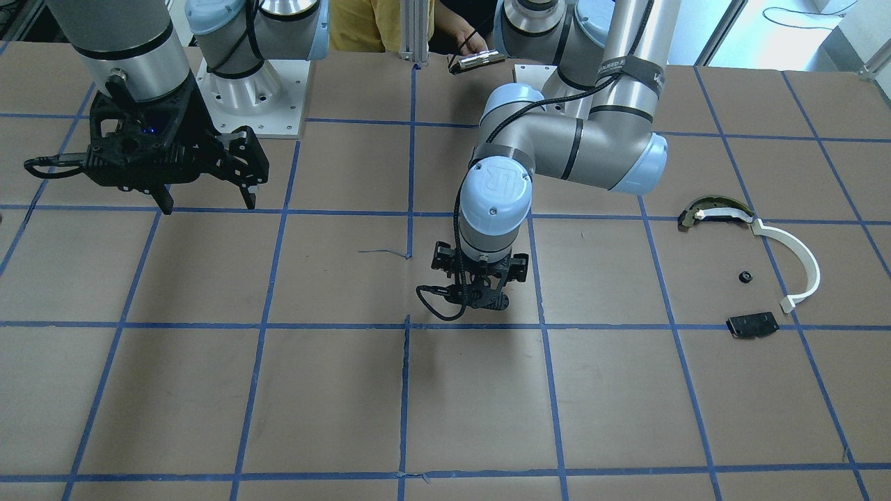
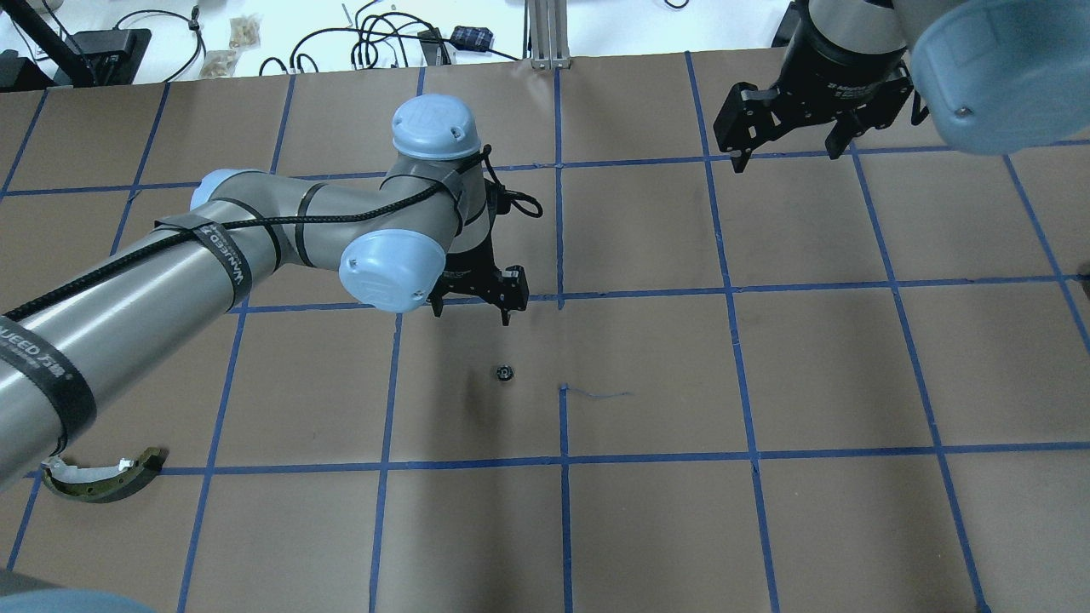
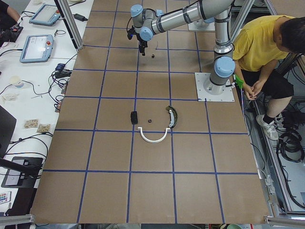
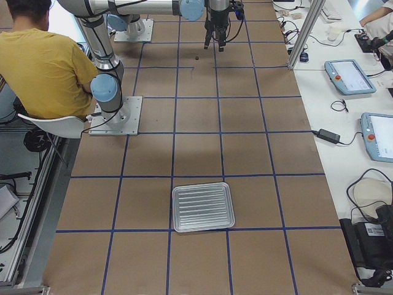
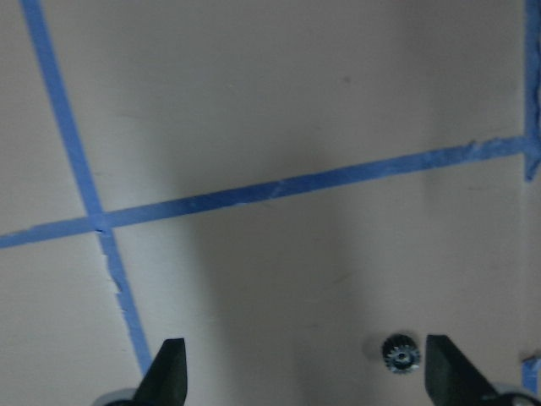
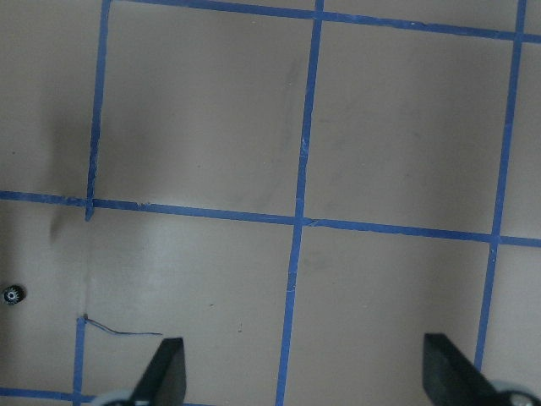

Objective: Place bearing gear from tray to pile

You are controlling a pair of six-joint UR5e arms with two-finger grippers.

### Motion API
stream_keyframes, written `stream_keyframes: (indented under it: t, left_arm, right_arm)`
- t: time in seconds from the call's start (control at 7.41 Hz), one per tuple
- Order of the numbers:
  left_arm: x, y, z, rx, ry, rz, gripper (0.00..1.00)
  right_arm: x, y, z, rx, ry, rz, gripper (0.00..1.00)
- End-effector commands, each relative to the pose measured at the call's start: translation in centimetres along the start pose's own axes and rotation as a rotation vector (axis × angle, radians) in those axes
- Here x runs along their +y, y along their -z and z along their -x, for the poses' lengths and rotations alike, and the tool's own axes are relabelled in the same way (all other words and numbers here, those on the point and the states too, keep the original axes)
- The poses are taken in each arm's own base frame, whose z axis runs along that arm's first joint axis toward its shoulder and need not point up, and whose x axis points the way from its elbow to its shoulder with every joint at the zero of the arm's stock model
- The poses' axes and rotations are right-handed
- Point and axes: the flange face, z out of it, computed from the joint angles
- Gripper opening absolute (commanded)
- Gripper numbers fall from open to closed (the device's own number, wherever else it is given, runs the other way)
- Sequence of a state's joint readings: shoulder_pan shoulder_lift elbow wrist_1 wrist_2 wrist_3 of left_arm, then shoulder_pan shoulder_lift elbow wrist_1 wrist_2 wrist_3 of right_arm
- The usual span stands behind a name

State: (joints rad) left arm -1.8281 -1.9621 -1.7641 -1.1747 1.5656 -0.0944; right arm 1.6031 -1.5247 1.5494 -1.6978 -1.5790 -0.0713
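A tiny black bearing gear (image 1: 745,277) lies in the pile, between the white arc strip (image 1: 800,257), the olive-edged curved piece (image 1: 717,211) and the flat black plate (image 1: 752,325). A second tiny black toothed ring (image 2: 504,372) lies alone on the bare table near the middle. My left gripper (image 2: 471,313) hangs open and empty just above and beyond it. In the left wrist view the ring (image 5: 400,353) sits close to one of the fingertips (image 5: 444,368). My right gripper (image 2: 788,157) is open and empty, raised over the far right of the table.
A silver ribbed tray (image 4: 203,206) lies empty far down the table on my right side. A person in a yellow shirt (image 4: 46,67) sits behind the arm bases. Blue tape lines grid the brown tabletop (image 2: 647,528).
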Motion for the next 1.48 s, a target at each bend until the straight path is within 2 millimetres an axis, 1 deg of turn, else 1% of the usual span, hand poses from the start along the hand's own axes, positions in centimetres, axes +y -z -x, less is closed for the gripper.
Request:
stream_keyframes:
  t: [0.0,0.13,0.27,0.4,0.54,0.94,1.08,1.21,1.35]
  left_arm:
    - [0.2,-3.1,-1.2,0.04,0.016,0.066,1.0]
    - [0.1,-4.1,-1.5,0.06,0.056,0.092,1.0]
    - [0.0,-4.7,-1.8,0.074,0.064,0.105,1.0]
    - [0.0,-5.4,-2.2,0.067,0.054,0.115,0.98]
    - [0.1,-5.9,-2.8,0.056,0.053,0.124,0.83]
    - [0.1,-6.1,-2.7,0.052,0.05,0.131,0.83]
    - [0.1,-6.1,-2.5,0.028,0.047,0.127,0.68]
    - [0.1,-6.2,-2.1,-0.009,0.046,0.125,0.46]
    - [0.1,-6.4,-2.1,-0.011,0.04,0.128,0.28]
  right_arm:
    - [0.0,-0.2,-0.1,0.001,-0.004,0.0,1.0]
    - [-0.1,-0.1,-0.4,0.001,-0.008,-0.011,1.0]
    - [-0.2,-0.2,-1.1,0.001,-0.016,-0.008,1.0]
    - [-0.3,-0.2,-1.3,-0.012,-0.016,-0.008,1.0]
    - [-0.3,-0.1,-1.4,-0.012,-0.018,-0.009,1.0]
    - [-0.3,-0.2,-1.4,-0.012,-0.018,-0.008,1.0]
    - [-0.3,-0.1,-1.4,-0.014,-0.018,-0.009,1.0]
    - [-0.3,-0.1,-1.4,-0.014,-0.018,-0.009,1.0]
    - [-0.3,-0.1,-1.4,-0.014,-0.018,-0.009,1.0]
